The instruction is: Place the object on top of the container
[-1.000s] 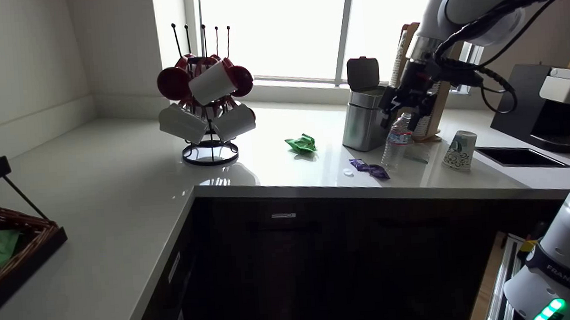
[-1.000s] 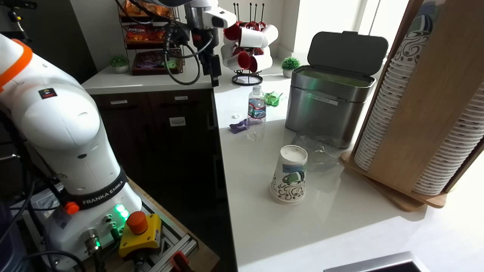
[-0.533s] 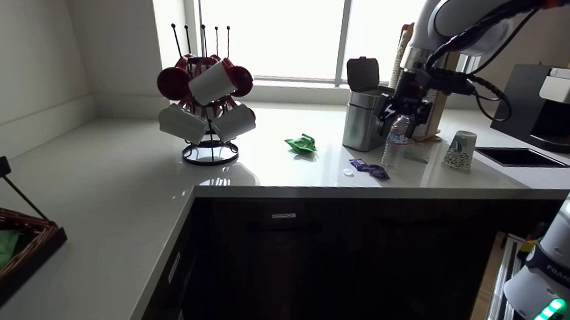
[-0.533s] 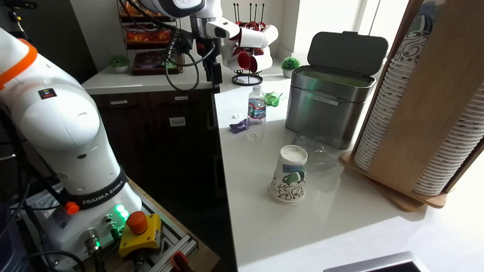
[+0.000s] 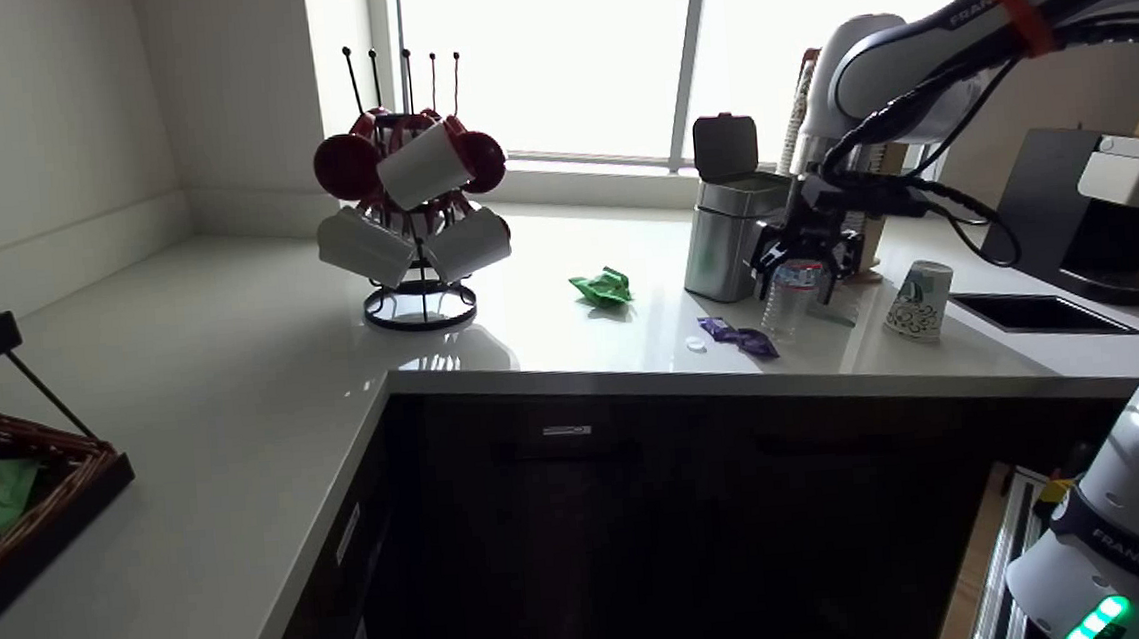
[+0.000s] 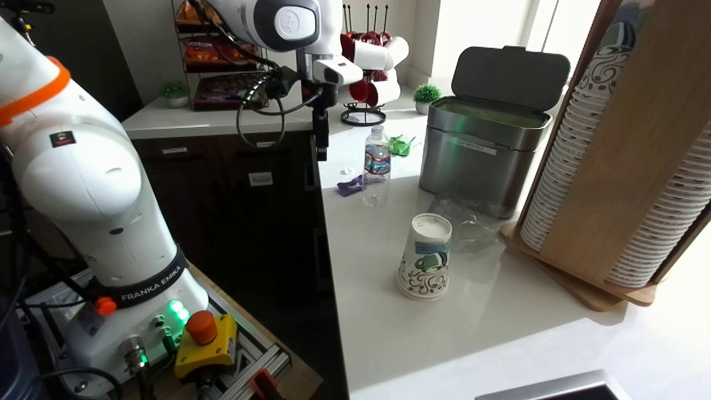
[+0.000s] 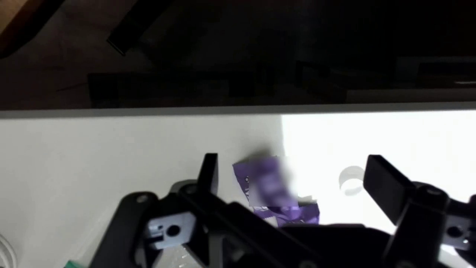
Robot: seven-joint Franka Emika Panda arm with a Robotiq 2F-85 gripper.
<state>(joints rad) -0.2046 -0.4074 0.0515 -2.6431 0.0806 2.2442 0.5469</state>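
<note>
In the wrist view the gripper has its fingers widely apart, and it is already centred over the purple wrapper, likely the task's thing, lying left of the small white cap.

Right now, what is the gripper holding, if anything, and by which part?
Nothing is held: the gripper is open, its jaws wide apart. The purple wrapper showing between them in the wrist view lies on the counter.
</note>
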